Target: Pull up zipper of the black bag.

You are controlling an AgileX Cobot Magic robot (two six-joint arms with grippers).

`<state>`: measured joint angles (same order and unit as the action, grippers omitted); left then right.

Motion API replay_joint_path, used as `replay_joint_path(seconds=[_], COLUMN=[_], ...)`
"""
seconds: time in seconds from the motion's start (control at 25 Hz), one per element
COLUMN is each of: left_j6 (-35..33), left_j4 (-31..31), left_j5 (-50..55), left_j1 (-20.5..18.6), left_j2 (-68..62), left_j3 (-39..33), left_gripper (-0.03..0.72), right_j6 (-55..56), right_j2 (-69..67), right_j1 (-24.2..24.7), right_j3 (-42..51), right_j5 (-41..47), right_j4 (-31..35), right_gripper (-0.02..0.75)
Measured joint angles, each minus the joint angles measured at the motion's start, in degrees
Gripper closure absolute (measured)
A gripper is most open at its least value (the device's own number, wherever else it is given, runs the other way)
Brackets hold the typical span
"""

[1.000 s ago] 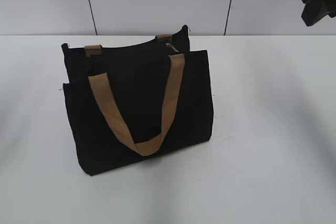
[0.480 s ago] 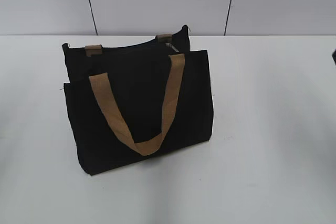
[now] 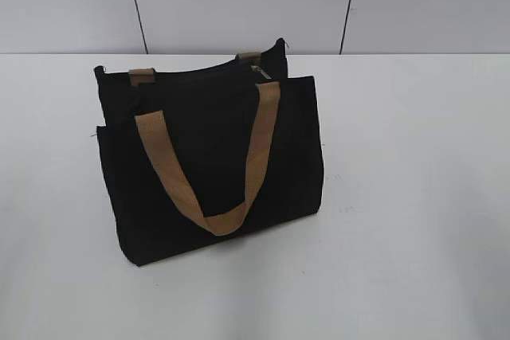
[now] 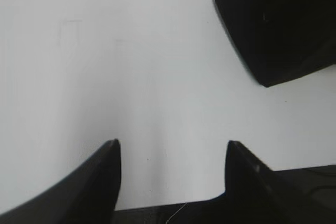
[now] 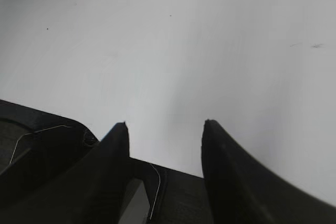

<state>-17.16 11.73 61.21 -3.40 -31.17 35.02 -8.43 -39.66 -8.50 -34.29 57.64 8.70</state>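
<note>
**Right arm gone from the exterior view; bag stands alone**

Since a second ago, the dark shape of the right arm at the upper right corner of the exterior view has left the frame, and we see no change in the bag itself. We find the black bag [image 3: 211, 157] standing upright on the white table [image 3: 414, 197], left of centre, its flat front pocket panel facing us. One tan handle [image 3: 209, 161] hangs down over the front in a loop; the ends of the other handle [image 3: 142, 76] show at the back rim. Along the top edge runs the zipper [image 3: 199, 69], and we make out a small pale glint near the right handle end that may be its pull, too small to be sure.

From the left wrist we see the left gripper [image 4: 170, 148] with its fingers spread apart over bare table, holding nothing, and a corner of the bag [image 4: 283, 24] at the upper right, well clear of the fingertips. From the right wrist, the right gripper [image 5: 165, 124] likewise has its fingers apart and empty above the tabletop.
</note>
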Motion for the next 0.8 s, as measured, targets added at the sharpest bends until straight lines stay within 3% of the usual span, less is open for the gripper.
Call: replay_joint_path(seconds=[0.4,0.8], left_j6=[0.0,3.06], left_j4=[1.63,2.71], left_j5=[1.94,1.12], left_j1=[0.0,0.0], left_j2=[19.21,24.44], left_j3=[-3.77,-4.32], left_gripper=[0.219,0.219], right_j6=[-0.17,-0.35], right_j2=[17.55,32.13], right_j1=[0.0,0.0], right_j3=[6.2,6.3], right_j5=[4.76,4.94], right_j4=[0.23,0.23], right_gripper=[0.379,0.379])
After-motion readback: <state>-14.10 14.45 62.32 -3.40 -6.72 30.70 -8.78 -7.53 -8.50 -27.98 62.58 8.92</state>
